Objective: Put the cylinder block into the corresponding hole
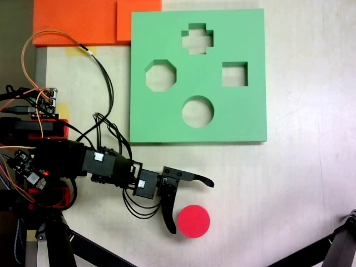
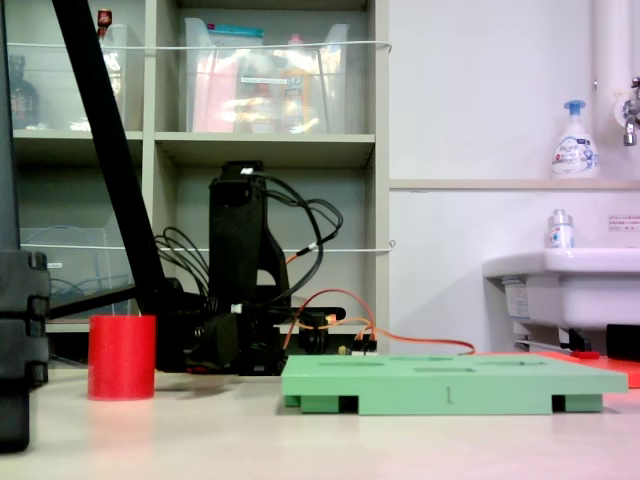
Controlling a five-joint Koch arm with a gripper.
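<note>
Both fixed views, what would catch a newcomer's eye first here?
The red cylinder stands upright on the pale table, just beside the open gripper and not between its jaws. Above it in the top-down fixed view lies the green board with four cut-outs, the round hole nearest the arm. An orange sheet lies past the board's upper left corner.

The cylinder block (image 1: 193, 221) is plain bright red, and the foam board (image 1: 245, 111) is an even light green. The arm and its gripper (image 1: 190, 205) are black, orange foam sheets (image 1: 78, 22) lie on the off-white table (image 1: 300, 189), and a white bottle (image 2: 574, 150) has a blue pump.
</note>
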